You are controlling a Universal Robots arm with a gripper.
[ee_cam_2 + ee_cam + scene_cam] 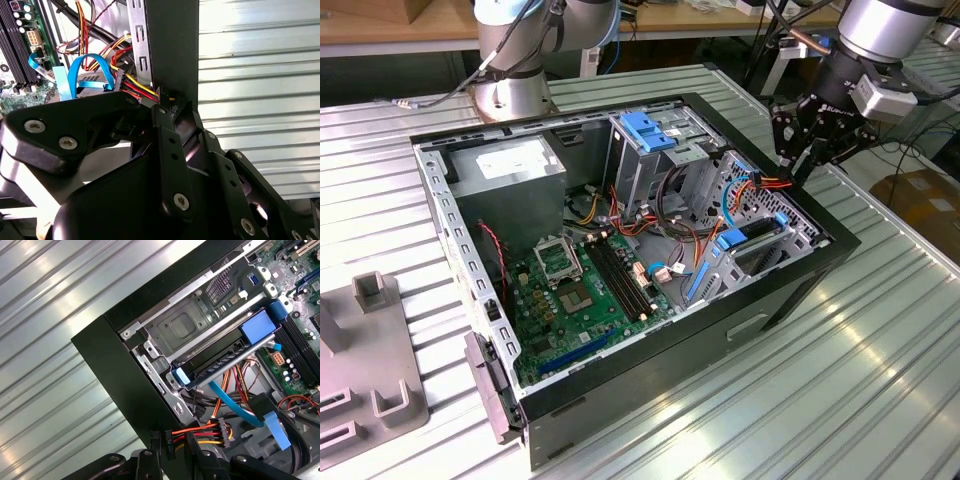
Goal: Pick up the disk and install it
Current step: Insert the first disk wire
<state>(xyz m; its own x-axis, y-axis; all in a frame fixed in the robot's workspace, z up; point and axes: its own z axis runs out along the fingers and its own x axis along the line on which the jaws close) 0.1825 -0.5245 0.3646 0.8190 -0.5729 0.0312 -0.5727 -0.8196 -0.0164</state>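
My end effector [803, 165] hovers at the case [790, 290] edge beside the slotted-in disk [220, 360]; its grip I cannot tell.

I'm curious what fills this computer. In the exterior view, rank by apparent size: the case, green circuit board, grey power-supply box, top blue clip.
1. case
2. green circuit board
3. grey power-supply box, though it sits farther back, so that pair is unsure
4. blue clip
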